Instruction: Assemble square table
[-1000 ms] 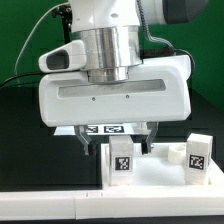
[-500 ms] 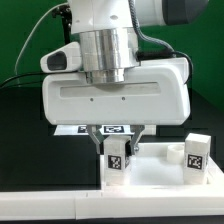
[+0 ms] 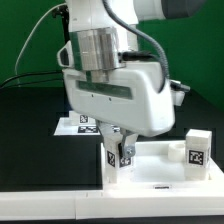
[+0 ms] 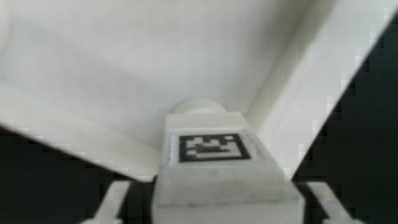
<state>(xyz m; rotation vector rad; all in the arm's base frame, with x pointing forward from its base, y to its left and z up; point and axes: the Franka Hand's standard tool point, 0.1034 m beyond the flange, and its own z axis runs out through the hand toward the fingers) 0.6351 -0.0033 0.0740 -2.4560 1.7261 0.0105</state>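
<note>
A black bench top (image 3: 30, 110) runs back to a green backdrop (image 3: 20, 40), and the white table top (image 3: 160, 172) lies flat on it, rim up. The gripper (image 3: 118, 152) leans over the table top's corner on the exterior view's left, clamped on a short white leg (image 3: 113, 160), with a finger (image 4: 121, 200) pressed to each side. Whether that leg sits in its socket, I cannot tell. A second leg (image 3: 197, 148) stands upright on the table top's corner on the exterior view's right. The marker board (image 3: 85, 123) lies just behind the table top.
</note>
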